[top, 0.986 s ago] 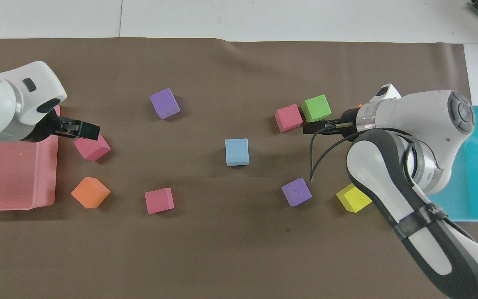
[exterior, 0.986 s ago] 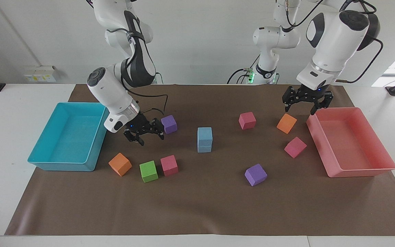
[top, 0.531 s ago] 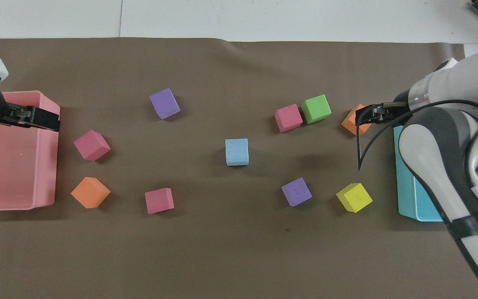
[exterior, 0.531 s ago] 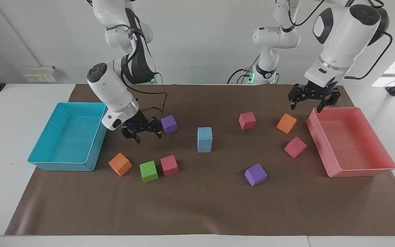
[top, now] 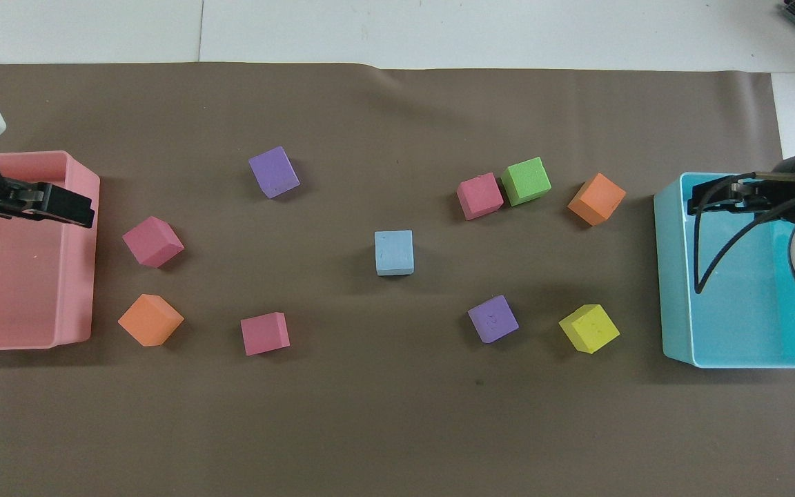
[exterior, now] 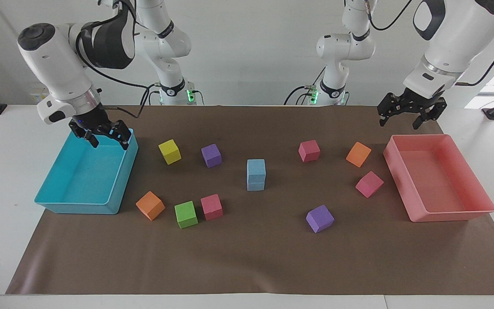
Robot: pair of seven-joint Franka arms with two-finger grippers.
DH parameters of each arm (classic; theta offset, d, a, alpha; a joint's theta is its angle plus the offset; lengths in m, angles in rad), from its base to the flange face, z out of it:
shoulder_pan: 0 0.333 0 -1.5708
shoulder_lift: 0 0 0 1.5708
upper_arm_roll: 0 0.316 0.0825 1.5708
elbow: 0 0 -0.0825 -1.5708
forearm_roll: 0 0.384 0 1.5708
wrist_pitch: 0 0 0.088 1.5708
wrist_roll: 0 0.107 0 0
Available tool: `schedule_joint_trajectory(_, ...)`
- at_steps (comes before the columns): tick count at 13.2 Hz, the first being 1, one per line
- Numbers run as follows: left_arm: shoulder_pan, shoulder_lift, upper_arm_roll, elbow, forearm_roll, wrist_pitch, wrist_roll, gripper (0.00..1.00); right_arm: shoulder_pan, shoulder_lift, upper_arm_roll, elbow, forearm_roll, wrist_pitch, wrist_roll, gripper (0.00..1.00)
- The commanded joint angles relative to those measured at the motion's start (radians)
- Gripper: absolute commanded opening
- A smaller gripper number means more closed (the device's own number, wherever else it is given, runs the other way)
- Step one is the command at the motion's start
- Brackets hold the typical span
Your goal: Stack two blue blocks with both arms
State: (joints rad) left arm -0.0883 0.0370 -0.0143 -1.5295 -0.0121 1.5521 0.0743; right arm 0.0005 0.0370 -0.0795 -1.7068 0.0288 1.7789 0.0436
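— At the middle of the desk (exterior: 247, 266), on the brown paper sheet (exterior: 272, 257), the two blue blocks (exterior: 256, 174) are stacked: matte foam cubes, one squarely on the other, nothing touching them.

— And the other cubes?

— Nine, same foam. Three pink: one (exterior: 309, 150) nearer the robots, one (exterior: 369, 184) near the pink tray (exterior: 448, 212), one (exterior: 211, 207) close beside the single green cube (exterior: 185, 214). Two purple (exterior: 211, 155) (exterior: 320, 218), two orange (exterior: 358, 154) (exterior: 150, 205), one yellow cube (exterior: 170, 151). Two smooth, shallow rectangular trays, the pink one and a turquoise tray (exterior: 75, 208), one at each end.

— The arms?

— A second ago the right claw (exterior: 103, 135) hung low beside the green cube; now it's up over the turquoise tray's corner, fingers spread, holding nothing. The yellow cube it hid then is in plain sight. The left claw (exterior: 410, 112) has risen from over the pink cube near the pink tray and hangs over that tray's edge nearest the robots, also spread and empty.
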Motion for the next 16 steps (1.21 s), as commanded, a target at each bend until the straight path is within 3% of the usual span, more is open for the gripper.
schedule_joint_trajectory(1,0.013,-0.023,-0.007,-0.015,0.006,-0.032,0.018,1.0,0.0,-0.031,0.007,0.063,-0.052,-0.097,0.001,1.0)
schedule_joint_trajectory(5,0.013,-0.029,-0.007,-0.024,0.004,-0.018,0.019,1.0,0.006,-0.031,0.021,0.185,-0.089,-0.243,0.001,1.0)
schedule_joint_trajectory(9,0.013,-0.028,-0.007,-0.024,0.001,-0.009,0.021,1.0,0.015,-0.08,0.043,0.139,-0.09,-0.254,0.004,1.0)
schedule_joint_trajectory(16,0.015,-0.025,-0.004,-0.02,0.0,-0.006,0.005,1.0,0.013,-0.077,0.044,0.162,-0.049,-0.306,0.002,1.0)
